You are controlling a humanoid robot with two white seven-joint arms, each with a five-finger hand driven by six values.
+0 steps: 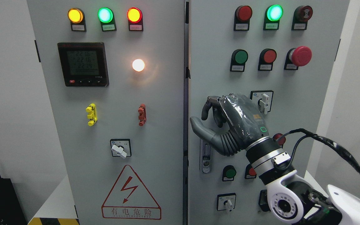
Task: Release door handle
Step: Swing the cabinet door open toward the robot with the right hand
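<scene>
Right hand (227, 120) fingers (207, 107) are loosely curled and grasp nothing, with the door handle (205, 156) on the closed cabinet door (214, 78) just below the thumb and apparently untouched; release judged done, only withdrawal remaining.

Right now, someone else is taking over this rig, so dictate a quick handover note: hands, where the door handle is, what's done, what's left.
Right hand: raised in front of the right cabinet door, fingers loosely curled, holding nothing.
Left hand: out of view.
Door handle: on the right door's left edge, just below the right hand's thumb, apparently free of the fingers.
Done: the handle looks released; both doors appear shut.
Left: draw the right arm back from the panel, steering clear of the rotary switch.
</scene>
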